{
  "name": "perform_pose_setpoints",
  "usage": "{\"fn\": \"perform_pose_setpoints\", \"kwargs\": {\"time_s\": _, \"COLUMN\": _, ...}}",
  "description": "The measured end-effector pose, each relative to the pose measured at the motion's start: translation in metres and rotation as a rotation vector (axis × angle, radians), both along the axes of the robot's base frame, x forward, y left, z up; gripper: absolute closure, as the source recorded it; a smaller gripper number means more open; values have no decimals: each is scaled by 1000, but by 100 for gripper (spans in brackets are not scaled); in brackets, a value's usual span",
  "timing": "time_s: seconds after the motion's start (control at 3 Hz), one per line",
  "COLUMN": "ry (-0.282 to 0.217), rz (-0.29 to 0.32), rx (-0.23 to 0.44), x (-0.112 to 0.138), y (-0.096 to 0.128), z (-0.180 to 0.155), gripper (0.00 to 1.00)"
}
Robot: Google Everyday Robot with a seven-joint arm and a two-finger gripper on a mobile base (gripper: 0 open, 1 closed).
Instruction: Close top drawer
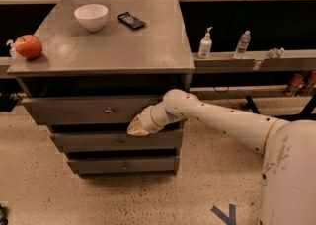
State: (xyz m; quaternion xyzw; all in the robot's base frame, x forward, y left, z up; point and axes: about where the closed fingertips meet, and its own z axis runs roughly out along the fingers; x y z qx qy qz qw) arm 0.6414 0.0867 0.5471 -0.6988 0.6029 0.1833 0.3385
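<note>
The top drawer is the widest, tallest grey front under the cabinet top, with a small silvery knob at its centre. It stands out a little in front of the cabinet body, with a dark gap above it. My gripper is at the drawer front's lower right part, at its bottom edge, pointing left. The white arm reaches in from the lower right.
Two shorter grey drawer fronts sit below. On the cabinet top are a white bowl, a dark phone and a red apple. Two bottles stand on a shelf to the right.
</note>
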Motion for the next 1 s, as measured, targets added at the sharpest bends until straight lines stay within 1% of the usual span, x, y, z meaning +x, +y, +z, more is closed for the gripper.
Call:
{"fn": "perform_pose_setpoints", "kwargs": {"time_s": 0.33, "ry": 18, "rz": 5, "rx": -38, "x": 2, "y": -1, "z": -7, "gripper": 100}}
{"fn": "perform_pose_setpoints", "kwargs": {"time_s": 0.67, "ry": 29, "rz": 9, "rx": -57, "x": 2, "y": 2, "z": -13, "gripper": 100}}
{"fn": "perform_pose_setpoints", "kwargs": {"time_s": 1.0, "ry": 31, "rz": 10, "rx": -60, "x": 1, "y": 3, "z": -15, "gripper": 100}}
